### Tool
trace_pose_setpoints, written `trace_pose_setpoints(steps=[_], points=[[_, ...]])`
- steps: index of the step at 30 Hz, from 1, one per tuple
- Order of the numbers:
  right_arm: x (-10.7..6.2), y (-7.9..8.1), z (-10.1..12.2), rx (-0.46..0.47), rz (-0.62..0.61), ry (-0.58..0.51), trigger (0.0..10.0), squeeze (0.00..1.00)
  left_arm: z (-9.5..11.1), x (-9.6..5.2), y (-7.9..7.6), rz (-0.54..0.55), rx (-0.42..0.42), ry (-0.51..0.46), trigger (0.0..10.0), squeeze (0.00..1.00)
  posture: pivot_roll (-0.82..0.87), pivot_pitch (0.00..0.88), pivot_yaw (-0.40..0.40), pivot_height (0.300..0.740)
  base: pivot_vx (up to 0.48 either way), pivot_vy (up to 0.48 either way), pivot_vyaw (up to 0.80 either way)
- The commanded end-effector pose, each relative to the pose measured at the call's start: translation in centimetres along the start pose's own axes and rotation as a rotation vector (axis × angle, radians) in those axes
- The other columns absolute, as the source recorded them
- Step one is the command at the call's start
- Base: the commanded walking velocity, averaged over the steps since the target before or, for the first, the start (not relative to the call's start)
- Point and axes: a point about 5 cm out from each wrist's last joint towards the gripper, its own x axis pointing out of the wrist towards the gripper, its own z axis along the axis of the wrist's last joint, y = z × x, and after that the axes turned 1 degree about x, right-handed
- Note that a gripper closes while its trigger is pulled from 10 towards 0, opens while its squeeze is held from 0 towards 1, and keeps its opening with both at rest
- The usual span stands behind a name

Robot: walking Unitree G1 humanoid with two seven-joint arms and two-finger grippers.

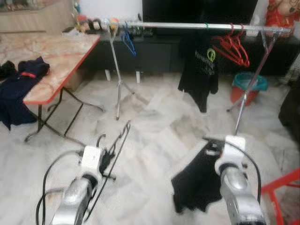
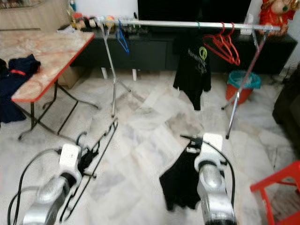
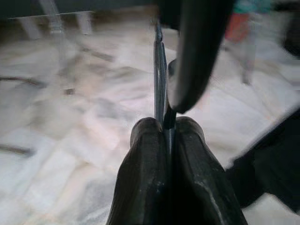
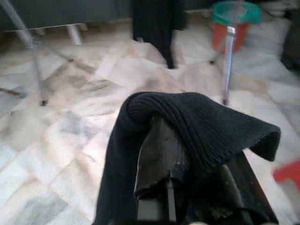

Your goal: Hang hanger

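My left gripper (image 3: pixel 164 127) is shut on the thin wire of a black hanger (image 1: pixel 117 145), held low over the floor with its hook pointing towards the rail. My right gripper (image 1: pixel 212 144) is shut on a black knit garment (image 4: pixel 197 117), which drapes over the fingers and hangs down towards the floor (image 1: pixel 194 185). Ahead stands a silver clothes rail (image 1: pixel 187 26) on thin legs. It carries a blue hanger (image 1: pixel 127 42), a black T-shirt with a green logo (image 1: pixel 201 70) and several red hangers (image 1: pixel 233 48).
A folding table with a red edge (image 1: pixel 61 56) stands at the left with dark clothes (image 1: pixel 21 79) hanging over it. An orange bucket with a teal rim (image 1: pixel 248 86) sits behind the rail's right leg. A red stool (image 1: pixel 286 187) is at the lower right. The floor is marble.
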Motion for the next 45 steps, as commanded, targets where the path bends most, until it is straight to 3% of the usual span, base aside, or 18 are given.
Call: trace_pose_setpoints(steps=[1, 4, 5, 7, 9, 12, 17, 19, 23, 26, 29, 34, 45], points=[[0.2, -0.2, 0.6, 0.001, -0.034, -0.014, 10.0, 0.00, 0.6, 0.1, -0.2, -0.067, 0.030, 0.015, 10.0, 0.00, 0.00, 0.000, 0.038, 0.740, 0.000, 0.000, 0.00], [0.5, -0.5, 0.8, 0.009, -0.067, -0.001, 10.0, 0.00, 1.3, 0.2, -0.3, -0.135, 0.038, 0.033, 10.0, 0.00, 0.00, 0.000, 0.039, 0.740, 0.000, 0.000, 0.00], [0.8, -0.8, 1.1, 0.068, -0.101, 0.015, 10.0, 0.00, 1.7, 0.2, -0.6, -0.194, 0.050, 0.048, 10.0, 0.00, 0.00, 0.000, 0.039, 0.740, 0.000, 0.000, 0.00], [0.9, -1.0, 1.2, 0.099, -0.119, 0.026, 10.0, 0.00, 1.9, 0.2, -0.7, -0.223, 0.053, 0.058, 10.0, 0.00, 0.00, 0.000, 0.041, 0.740, 0.000, 0.000, 0.00], [1.4, -1.5, 1.7, 0.198, -0.194, 0.061, 10.0, 0.00, 3.0, 0.2, -1.5, -0.340, 0.113, 0.082, 10.0, 0.00, 0.00, 0.000, 0.045, 0.740, 0.000, 0.000, 0.00], [1.7, -1.4, 2.0, 0.225, -0.194, 0.069, 10.0, 0.00, 3.4, 0.2, -1.7, -0.387, 0.137, 0.097, 10.0, 0.00, 0.00, 0.000, 0.047, 0.740, 0.000, 0.000, 0.00], [2.7, -0.4, 3.6, 0.230, -0.196, 0.082, 10.0, 0.00, 5.0, -0.2, -3.0, -0.581, 0.182, 0.136, 10.0, 0.00, 0.00, 0.000, 0.058, 0.740, 0.000, 0.000, 0.00], [3.2, 0.1, 3.9, 0.368, -0.234, 0.153, 10.0, 0.00, 5.8, -0.3, -3.5, -0.651, 0.197, 0.152, 10.0, 0.00, -0.01, 0.000, 0.063, 0.740, 0.000, 0.000, 0.00], [3.5, 0.6, 4.6, 0.413, -0.247, 0.159, 10.0, 0.00, 6.4, -0.2, -3.7, -0.663, 0.208, 0.149, 10.0, 0.00, -0.01, 0.000, 0.068, 0.740, 0.000, 0.000, 0.00], [3.8, 2.1, 6.5, 0.562, -0.236, 0.164, 10.0, 0.00, 7.5, 0.0, -4.4, -0.686, 0.195, 0.128, 10.0, 0.00, -0.01, 0.000, 0.069, 0.740, 0.000, 0.000, 0.00], [3.9, 3.0, 8.1, 0.608, -0.221, 0.150, 10.0, 0.00, 7.8, 0.0, -4.7, -0.693, 0.197, 0.129, 10.0, 0.00, 0.00, 0.000, 0.069, 0.740, 0.000, 0.000, 0.00], [4.0, 4.2, 9.9, 0.636, -0.208, 0.140, 10.0, 0.00, 7.8, -0.2, -5.4, -0.746, 0.185, 0.146, 10.0, 0.00, -0.01, 0.000, 0.065, 0.740, 0.000, 0.000, 0.00], [3.8, 6.0, 11.6, 0.670, -0.157, 0.145, 10.0, 0.00, 8.6, -1.0, -7.0, -0.855, 0.149, 0.151, 10.0, 0.00, -0.01, 0.000, 0.058, 0.740, 0.000, 0.000, 0.00]])
